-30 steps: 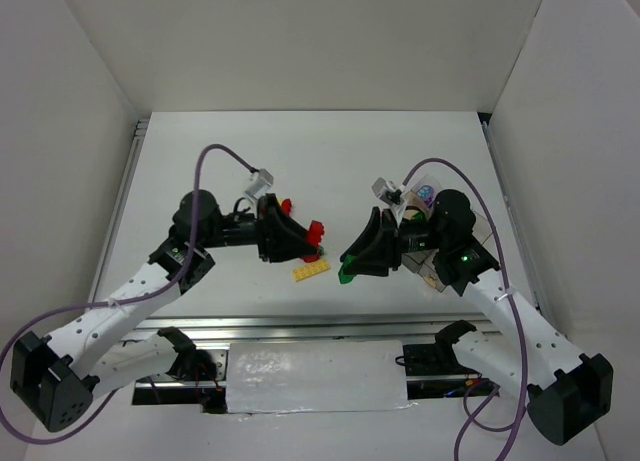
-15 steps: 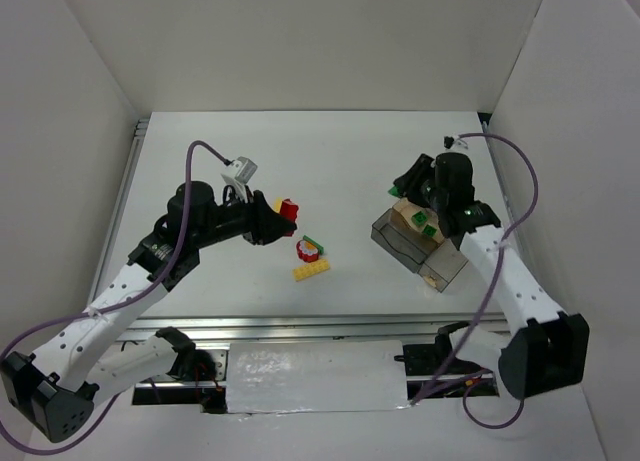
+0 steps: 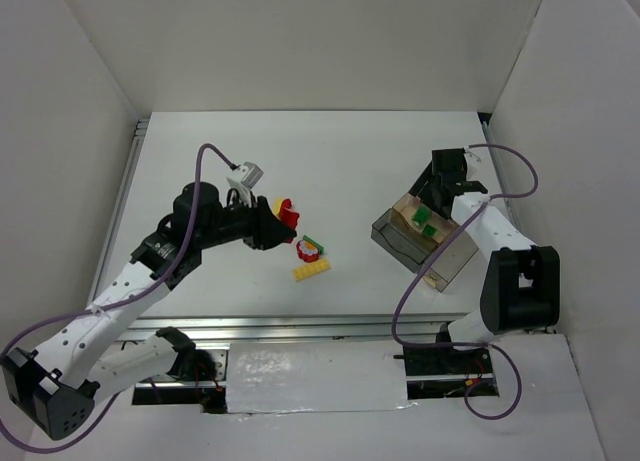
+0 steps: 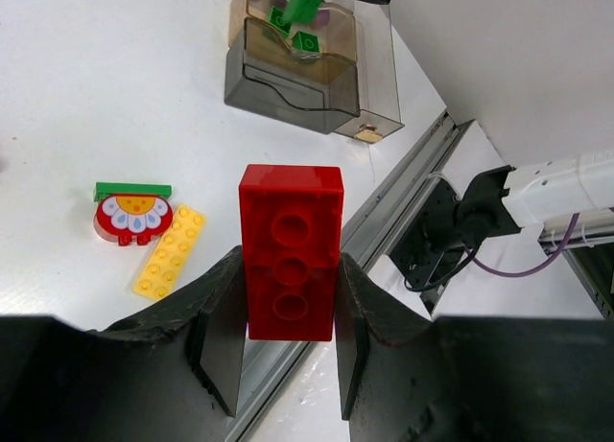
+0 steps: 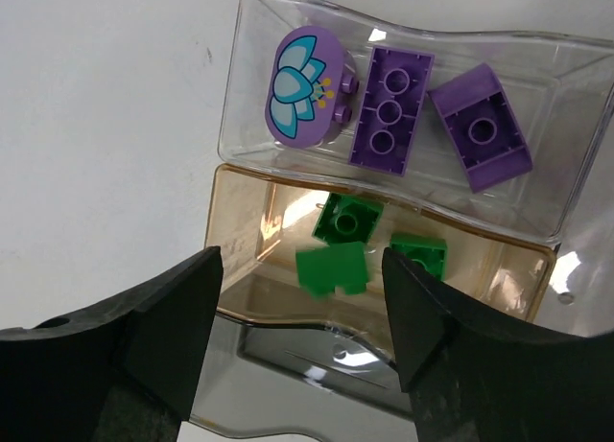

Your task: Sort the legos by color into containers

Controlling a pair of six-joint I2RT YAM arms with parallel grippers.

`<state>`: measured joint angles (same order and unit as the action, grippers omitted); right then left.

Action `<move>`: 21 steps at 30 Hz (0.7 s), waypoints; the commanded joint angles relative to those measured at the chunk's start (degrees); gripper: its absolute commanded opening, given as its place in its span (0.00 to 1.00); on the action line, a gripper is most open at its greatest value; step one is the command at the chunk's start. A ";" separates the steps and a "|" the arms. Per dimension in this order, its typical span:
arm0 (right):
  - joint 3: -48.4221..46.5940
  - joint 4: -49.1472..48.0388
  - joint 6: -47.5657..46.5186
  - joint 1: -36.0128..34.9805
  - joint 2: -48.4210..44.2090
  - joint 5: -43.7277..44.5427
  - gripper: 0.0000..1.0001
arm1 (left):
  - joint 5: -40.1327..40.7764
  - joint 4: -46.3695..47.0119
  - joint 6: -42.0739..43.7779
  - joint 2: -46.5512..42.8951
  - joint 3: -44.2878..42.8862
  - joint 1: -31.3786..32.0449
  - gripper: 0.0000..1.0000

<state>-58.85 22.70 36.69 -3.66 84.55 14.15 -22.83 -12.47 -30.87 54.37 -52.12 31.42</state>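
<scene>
Now that the right claw (image 5: 299,265) has swung from the middle of the table (image 3: 350,161) to the organizer box (image 5: 230,126) and spread its jaws wide, the green brick (image 5: 332,268) it carried is loose directly beneath it, inside the amber compartment (image 5: 251,233) with two other greens; that piece looks sorted. The left claw (image 4: 288,317) has meanwhile kept hold of a red brick (image 4: 291,241), pinched between both fingers, well apart from the box, above the yellow plate (image 4: 170,252) and red flower piece (image 4: 132,217).
</scene>
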 commanded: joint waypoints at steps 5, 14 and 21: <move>-3.02 -0.38 0.67 0.06 -0.97 1.14 0.90 | -2.58 6.57 0.81 5.21 -0.17 3.11 0.00; 0.75 3.84 2.07 0.94 -26.32 -2.64 0.94 | 3.85 14.57 3.10 32.33 -14.13 13.66 0.00; -0.56 10.43 0.14 1.11 -41.30 -2.55 0.94 | 1.37 19.50 2.75 53.63 -29.95 16.91 0.04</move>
<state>-58.65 28.12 37.78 -2.94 44.71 11.62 -20.56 1.69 -28.75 103.70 -76.60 46.46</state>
